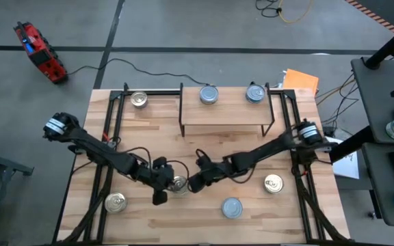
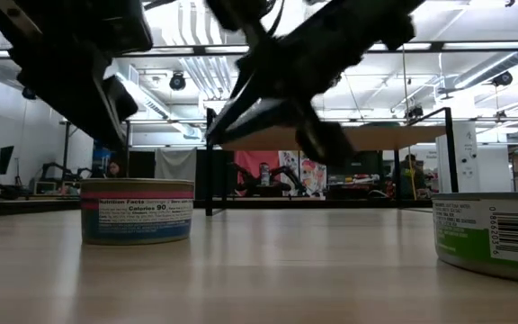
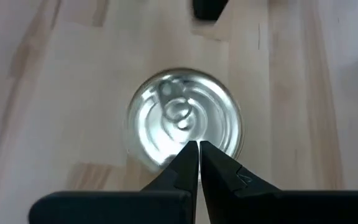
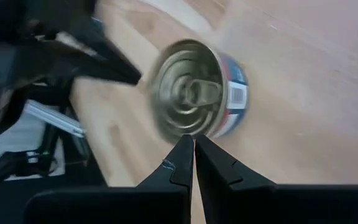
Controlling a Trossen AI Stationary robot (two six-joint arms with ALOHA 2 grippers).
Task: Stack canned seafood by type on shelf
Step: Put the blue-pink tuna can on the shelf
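A silver-topped tin (image 1: 178, 183) stands on the tabletop between my two grippers. My left gripper (image 3: 197, 147) is shut and points down over the tin's top (image 3: 182, 118). My right gripper (image 4: 192, 140) is shut and slants toward the tin's rim (image 4: 188, 93) from the right. In the low view both grippers hang above this tin (image 2: 138, 211) with a gap. The shelf (image 1: 228, 115) stands at the far edge with two blue-topped tins (image 1: 209, 94) (image 1: 254, 93) on its plank.
Other tins stand on the table: silver-topped ones at far left (image 1: 139, 100), near left (image 1: 115, 202) and right (image 1: 273, 183), and a blue-topped one near the front (image 1: 232, 208), large in the low view (image 2: 493, 238). Black frame rails (image 1: 108, 137) run along both table sides.
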